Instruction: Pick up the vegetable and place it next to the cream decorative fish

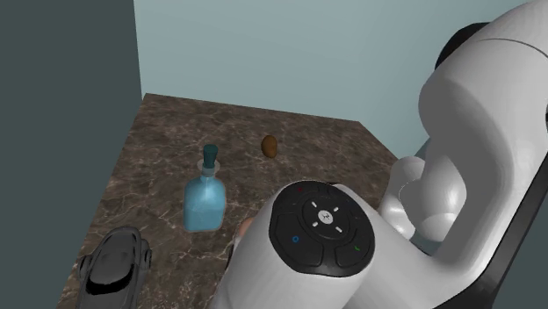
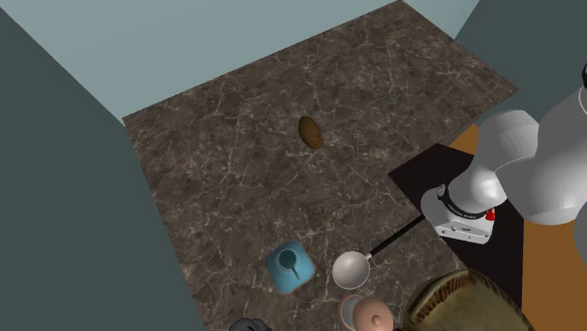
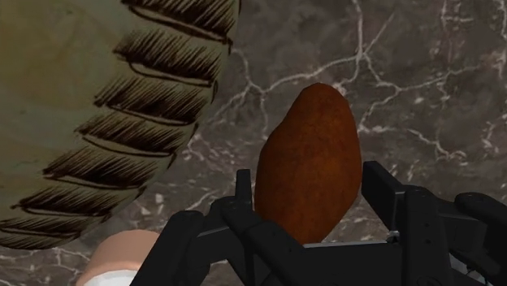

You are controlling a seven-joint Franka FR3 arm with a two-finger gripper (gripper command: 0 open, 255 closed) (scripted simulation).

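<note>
Grip looks sound: all-black two-finger gripper (image 3: 309, 210) clasps the brown oval vegetable (image 3: 309, 146) by its lower end; probably firm, light, not slippery.

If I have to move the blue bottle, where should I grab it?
Probably the narrow neck of the blue bottle, just under its teal stopper, coming straight down from above: it stands upright, and the squarish body looks harder to span.

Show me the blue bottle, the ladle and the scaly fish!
blue bottle (image 1: 204, 206), shoulder view, its body.
ladle (image 2: 351, 271), second exterior view, its bowl.
decorative fish (image 3: 122, 130), wrist view, its scaled side.
</note>
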